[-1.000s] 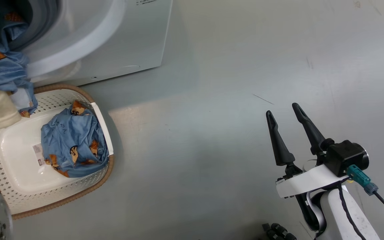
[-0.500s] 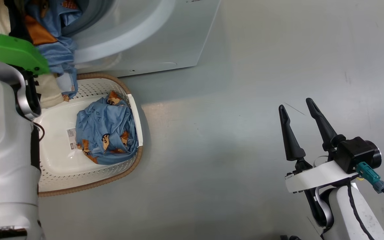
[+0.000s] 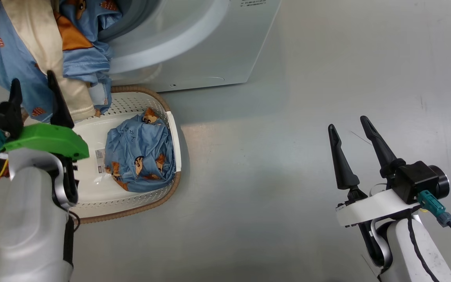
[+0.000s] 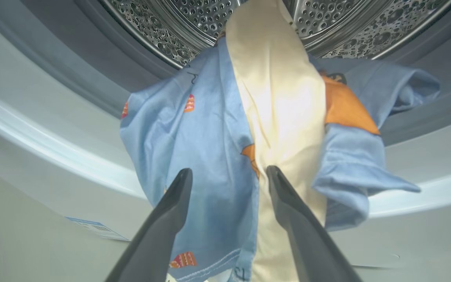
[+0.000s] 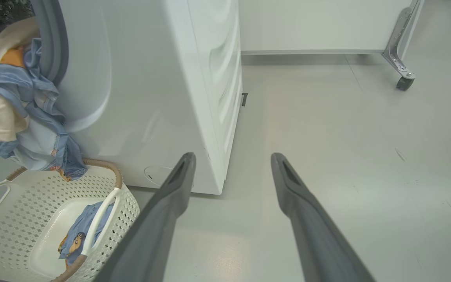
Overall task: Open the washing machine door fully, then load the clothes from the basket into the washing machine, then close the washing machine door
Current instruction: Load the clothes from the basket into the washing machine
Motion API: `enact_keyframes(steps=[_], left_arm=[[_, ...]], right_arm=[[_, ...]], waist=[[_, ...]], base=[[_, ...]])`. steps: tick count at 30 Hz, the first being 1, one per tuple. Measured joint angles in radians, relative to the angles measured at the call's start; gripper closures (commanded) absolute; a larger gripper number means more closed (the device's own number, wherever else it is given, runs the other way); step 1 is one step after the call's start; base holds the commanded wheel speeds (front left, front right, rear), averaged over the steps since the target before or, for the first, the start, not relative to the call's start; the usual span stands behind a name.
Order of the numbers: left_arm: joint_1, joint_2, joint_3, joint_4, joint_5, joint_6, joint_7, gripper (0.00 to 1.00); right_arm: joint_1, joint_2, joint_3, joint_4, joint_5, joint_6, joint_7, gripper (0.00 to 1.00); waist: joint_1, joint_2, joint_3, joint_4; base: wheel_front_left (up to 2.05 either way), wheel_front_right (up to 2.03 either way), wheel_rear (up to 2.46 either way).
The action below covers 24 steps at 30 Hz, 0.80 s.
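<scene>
1. The washing machine (image 3: 210, 47) stands on the grey floor (image 3: 288, 156), its round opening facing the robot's left side.
2. A bundle of the clothes (image 3: 80, 66) hangs out of that opening: light blue pieces with small orange-brown prints, and a cream and orange piece between them.
3. In the left wrist view the bundle's upper end lies inside the perforated steel drum (image 4: 163, 23). The rest drapes down over the grey gasket (image 4: 92, 66) and the white front lip.
4. The left tool (image 3: 32, 80) is raised before this hanging bundle with its two dark fingers spread wide and nothing pinched between them. In its own view (image 4: 229, 170) the cloth fills the gap behind the fingertips; whether they touch it I cannot tell.
5. The basket (image 3: 139, 209) sits on the floor just in front of the machine, below the hanging cloth, whose lowest corner reaches down to the basket's rim.
6. One crumpled blue garment (image 3: 141, 156) with cartoon figures lies in the basket against its right-hand wall. Beside it a label sticker (image 3: 100, 160) shows on the bare floor of the basket.
7. The right tool (image 3: 347, 122) is well apart from the machine and basket, over open floor, fingers spread and holding nothing.
8. Its wrist view (image 5: 233, 156) looks past the machine's side panel, with the basket at the lower left.
</scene>
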State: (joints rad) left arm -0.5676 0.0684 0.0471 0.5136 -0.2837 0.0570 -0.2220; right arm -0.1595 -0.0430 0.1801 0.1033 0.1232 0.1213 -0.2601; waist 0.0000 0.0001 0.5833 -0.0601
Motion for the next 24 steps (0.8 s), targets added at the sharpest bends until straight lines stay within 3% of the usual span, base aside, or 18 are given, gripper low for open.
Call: enact_keyframes(steps=[7, 24], left_arm=[[0.148, -0.017, -0.051, -0.068, 0.002, -0.023, -0.009, 0.00], [0.370, -0.022, -0.035, -0.264, -0.039, -0.002, -0.018, 0.00]], right_arm=[[0.000, -0.004, -0.009, 0.003, -0.003, 0.000, 0.000, 0.00], [0.004, -0.023, -0.019, 0.004, -0.013, 0.001, 0.000, 0.00]], waist=[[0.0000, 0.0000, -0.016, 0.008], [0.0000, 0.0000, -0.043, 0.024]], base=[[0.00, 0.00, 0.00], [0.00, 0.00, 0.00]])
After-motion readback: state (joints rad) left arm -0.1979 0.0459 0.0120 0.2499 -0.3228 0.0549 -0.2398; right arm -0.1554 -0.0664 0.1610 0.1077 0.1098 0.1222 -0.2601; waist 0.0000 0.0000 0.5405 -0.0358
